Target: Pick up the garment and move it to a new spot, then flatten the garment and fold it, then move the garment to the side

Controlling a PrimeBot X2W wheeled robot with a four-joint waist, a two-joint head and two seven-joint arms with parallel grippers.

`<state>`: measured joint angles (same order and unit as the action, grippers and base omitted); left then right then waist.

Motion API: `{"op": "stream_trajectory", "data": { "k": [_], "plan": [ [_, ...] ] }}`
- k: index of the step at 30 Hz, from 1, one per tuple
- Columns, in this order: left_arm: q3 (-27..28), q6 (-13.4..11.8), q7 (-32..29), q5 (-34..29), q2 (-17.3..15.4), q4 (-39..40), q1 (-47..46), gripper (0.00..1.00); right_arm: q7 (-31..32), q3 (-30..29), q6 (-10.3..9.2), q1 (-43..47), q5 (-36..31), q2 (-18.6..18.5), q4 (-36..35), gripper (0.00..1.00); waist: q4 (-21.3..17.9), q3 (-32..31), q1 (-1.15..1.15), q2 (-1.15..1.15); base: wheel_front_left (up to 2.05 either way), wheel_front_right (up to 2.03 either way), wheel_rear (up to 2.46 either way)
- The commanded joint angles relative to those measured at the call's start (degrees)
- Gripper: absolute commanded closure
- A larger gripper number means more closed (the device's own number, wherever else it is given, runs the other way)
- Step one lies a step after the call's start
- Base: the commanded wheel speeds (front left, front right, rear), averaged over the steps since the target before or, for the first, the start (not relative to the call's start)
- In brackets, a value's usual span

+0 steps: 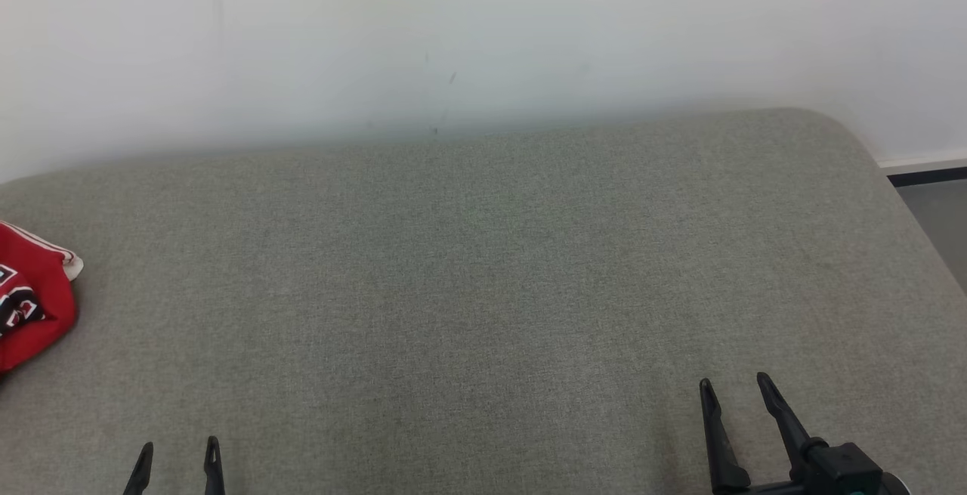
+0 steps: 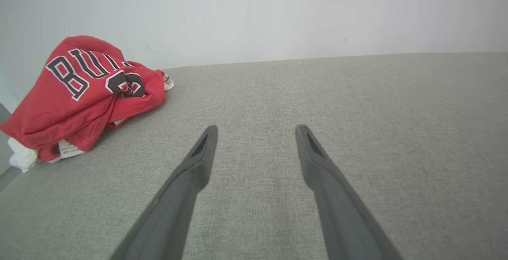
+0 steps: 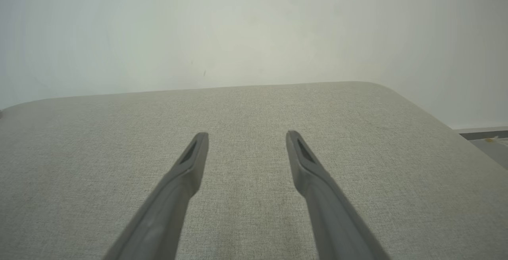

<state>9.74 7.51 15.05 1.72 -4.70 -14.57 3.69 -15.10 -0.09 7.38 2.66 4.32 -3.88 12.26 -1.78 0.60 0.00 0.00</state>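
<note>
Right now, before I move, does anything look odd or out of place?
Only the red garment: crumpled in a heap at the left edge of the grey surface, care label showing. Nothing looks spilled or damaged.

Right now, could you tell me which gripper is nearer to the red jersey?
Left. The left gripper sits close by, the red jersey ahead to its left; the right gripper is much farther right.

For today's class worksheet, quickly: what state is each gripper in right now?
Left gripper: open, holding nothing.
Right gripper: open, holding nothing.
</note>
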Motion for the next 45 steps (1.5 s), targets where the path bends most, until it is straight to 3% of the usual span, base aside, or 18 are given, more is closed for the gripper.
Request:
{"op": "stream_trajectory", "data": {
  "k": [1, 12, 18, 45],
  "plan": [
    [0.4, -0.1, 0.2, -0.3, -0.1, 0.0, 0.7, 0.0, -0.1, -0.2, 0.21, 0.6, -0.4, 0.1, -0.1, 0.0, 0.0, 0.0, 0.0, 0.0, 0.0, 0.0, 0.0],
    [1.2, -0.1, 0.2, -0.5, 0.0, 0.1, 0.6, 0.0, -0.1, -0.8, 0.2, 0.4, -0.7, 0.0, -0.3, 0.0, 0.6, 0.3, 0.0, 0.0, 0.0, 0.0, 0.0],
    [1.3, -0.1, 0.2, -0.6, 0.1, 0.2, 0.4, 0.0, -0.1, -0.3, 0.2, 0.4, -0.7, 0.0, -0.5, 0.0, 2.7, 0.6, 0.0, 0.0, 0.0, 0.0, 0.0],
    [5.1, -0.3, 0.2, 0.2, 0.4, 0.0, -1.0, 0.0, -0.1, 5.6, 0.2, -3.6, 0.3, -1.7, 0.8, 0.0, 27.0, 3.7, 0.0, 0.0, 0.0, 0.0, 0.0]
  ]
}}
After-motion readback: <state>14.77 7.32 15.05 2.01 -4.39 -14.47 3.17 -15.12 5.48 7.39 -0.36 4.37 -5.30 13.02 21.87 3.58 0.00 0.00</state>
